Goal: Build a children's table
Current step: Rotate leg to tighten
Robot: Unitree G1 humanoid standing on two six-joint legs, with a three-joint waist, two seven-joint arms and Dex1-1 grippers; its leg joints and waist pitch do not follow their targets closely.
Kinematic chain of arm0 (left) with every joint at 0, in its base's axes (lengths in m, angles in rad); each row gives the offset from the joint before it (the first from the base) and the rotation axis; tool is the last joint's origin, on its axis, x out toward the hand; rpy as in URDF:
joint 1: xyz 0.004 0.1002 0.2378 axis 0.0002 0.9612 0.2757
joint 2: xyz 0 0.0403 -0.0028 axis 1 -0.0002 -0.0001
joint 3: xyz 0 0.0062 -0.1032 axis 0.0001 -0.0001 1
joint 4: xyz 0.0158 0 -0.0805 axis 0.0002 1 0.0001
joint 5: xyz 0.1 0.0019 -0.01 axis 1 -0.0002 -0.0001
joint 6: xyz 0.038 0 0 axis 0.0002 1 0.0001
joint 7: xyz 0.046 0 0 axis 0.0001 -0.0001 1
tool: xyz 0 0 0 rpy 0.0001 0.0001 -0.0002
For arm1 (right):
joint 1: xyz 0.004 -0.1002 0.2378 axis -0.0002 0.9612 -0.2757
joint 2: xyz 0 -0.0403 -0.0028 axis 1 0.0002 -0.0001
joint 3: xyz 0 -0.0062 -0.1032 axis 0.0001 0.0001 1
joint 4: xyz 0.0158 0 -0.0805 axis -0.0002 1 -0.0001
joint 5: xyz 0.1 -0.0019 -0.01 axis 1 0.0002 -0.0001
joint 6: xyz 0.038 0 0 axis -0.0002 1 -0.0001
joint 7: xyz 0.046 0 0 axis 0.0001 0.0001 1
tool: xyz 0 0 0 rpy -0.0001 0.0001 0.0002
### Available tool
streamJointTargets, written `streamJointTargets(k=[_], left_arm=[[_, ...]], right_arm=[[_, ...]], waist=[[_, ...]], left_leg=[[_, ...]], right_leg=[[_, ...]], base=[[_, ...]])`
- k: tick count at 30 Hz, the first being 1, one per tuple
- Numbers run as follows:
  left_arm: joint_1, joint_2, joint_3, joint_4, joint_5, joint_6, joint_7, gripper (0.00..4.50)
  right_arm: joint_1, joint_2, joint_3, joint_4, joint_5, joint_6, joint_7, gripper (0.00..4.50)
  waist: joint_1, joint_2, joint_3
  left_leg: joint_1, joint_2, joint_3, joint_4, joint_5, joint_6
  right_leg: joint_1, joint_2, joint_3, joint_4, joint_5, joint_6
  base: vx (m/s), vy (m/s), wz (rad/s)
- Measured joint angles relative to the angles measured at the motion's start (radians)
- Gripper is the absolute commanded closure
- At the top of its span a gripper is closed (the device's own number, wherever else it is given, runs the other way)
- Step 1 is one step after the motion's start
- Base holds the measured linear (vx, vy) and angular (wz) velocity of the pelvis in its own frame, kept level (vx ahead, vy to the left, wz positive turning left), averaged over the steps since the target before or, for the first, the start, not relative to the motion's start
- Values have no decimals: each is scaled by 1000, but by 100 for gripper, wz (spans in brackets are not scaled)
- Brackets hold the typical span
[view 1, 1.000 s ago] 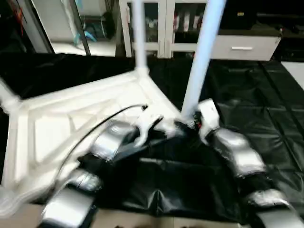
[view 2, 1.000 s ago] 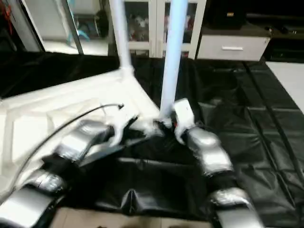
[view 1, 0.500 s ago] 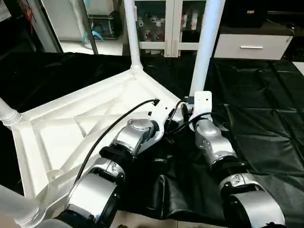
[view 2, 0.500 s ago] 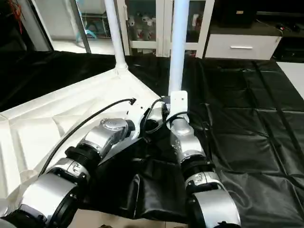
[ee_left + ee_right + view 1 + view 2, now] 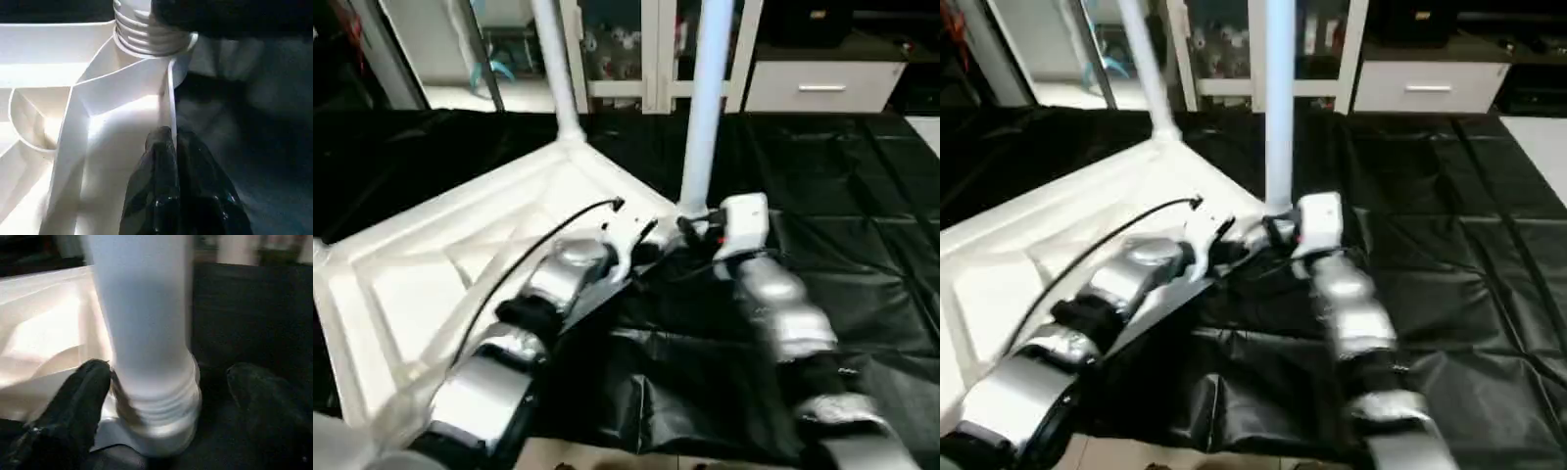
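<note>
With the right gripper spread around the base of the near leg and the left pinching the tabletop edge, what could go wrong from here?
The right gripper stands open around the near leg, so nothing steadies that tall tube; if its threads are only partly seated, it may lean. The left gripper pinches only the thin tabletop rim, a grip that could slip.

tabletop [image 5: 460, 245]: you see white, ribbed
legs [image 5: 705, 108]: white
sheet [image 5: 842, 196] under tabletop: glossy black
forearms [image 5: 773, 304]: silver
fingers [image 5: 73, 406]: black

Head views: motion-blurred, indoor room light. Wrist views: dim, soft focus; glare on the white tabletop [image 5: 112, 127].
</note>
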Motion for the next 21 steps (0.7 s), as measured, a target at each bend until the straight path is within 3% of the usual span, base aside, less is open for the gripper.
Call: streamJointTargets(k=[2,8,14,21], left_arm=[[19,36,-33,-43,0,4,-103,450],[77,145,-115,-188,8,32,-311,450],[85,166,-147,-236,20,44,-382,450],[86,171,-154,-264,23,62,-390,450]], right_arm=[[59,-133,30,-101,28,45,170,3],[122,-318,107,-217,59,82,480,3],[105,-330,178,-221,49,84,583,3],[93,-311,193,-226,39,84,597,3]], waist=[[14,-2,0],[13,-3,1],[17,-1,0],[17,-1,0]], left_leg=[[2,0,0,0,0,0],[9,-1,1,0,-2,-3],[7,-1,1,1,-2,-3],[6,-1,1,1,-2,-3]], right_leg=[[2,0,0,0,0,0],[8,0,3,0,-4,7],[9,-1,4,0,-4,6],[9,-1,4,0,-2,3]], base=[[0,0,0],[0,0,0],[0,0,0],[0,0,0]])
